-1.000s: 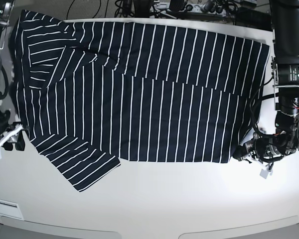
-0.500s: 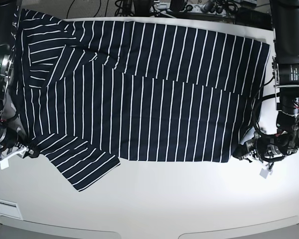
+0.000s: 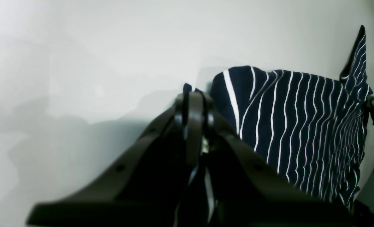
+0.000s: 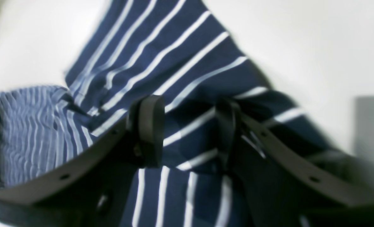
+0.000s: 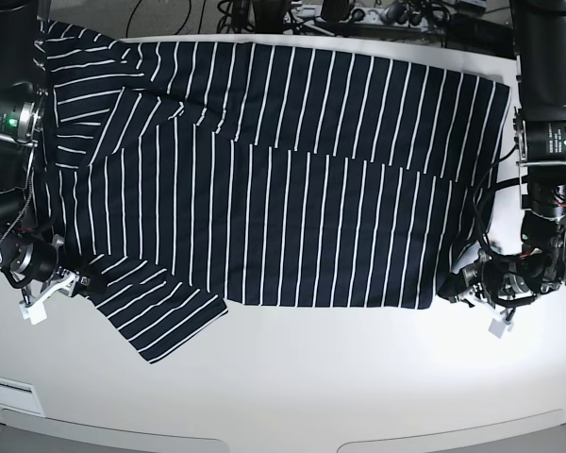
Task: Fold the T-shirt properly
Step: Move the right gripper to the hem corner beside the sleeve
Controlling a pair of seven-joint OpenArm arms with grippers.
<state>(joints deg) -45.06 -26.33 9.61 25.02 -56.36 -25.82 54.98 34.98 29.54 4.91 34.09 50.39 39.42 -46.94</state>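
The T-shirt (image 5: 292, 189), dark navy with thin white stripes, lies spread flat across the white table (image 5: 311, 377), one sleeve (image 5: 156, 316) sticking out toward the front left. My left gripper (image 5: 450, 286) sits at the shirt's front right corner. In the left wrist view that gripper (image 3: 193, 104) is shut, with a bit of the T-shirt (image 3: 300, 126) pinched at its tips. My right gripper (image 5: 78, 280) is at the sleeve's left edge. It stands open (image 4: 188, 132), the fingers (image 4: 150, 126) apart over the striped T-shirt (image 4: 174, 47).
Cables and equipment (image 5: 358, 14) crowd the table's far edge. Both arm bases (image 5: 547, 85) rise at the table's sides. A small label (image 5: 5, 384) sits near the front left edge. Bare table shows in front of the shirt.
My right arm has swung in from the table's left edge to the sleeve, its open fingers now over the fabric. The left arm and the shirt have not moved.
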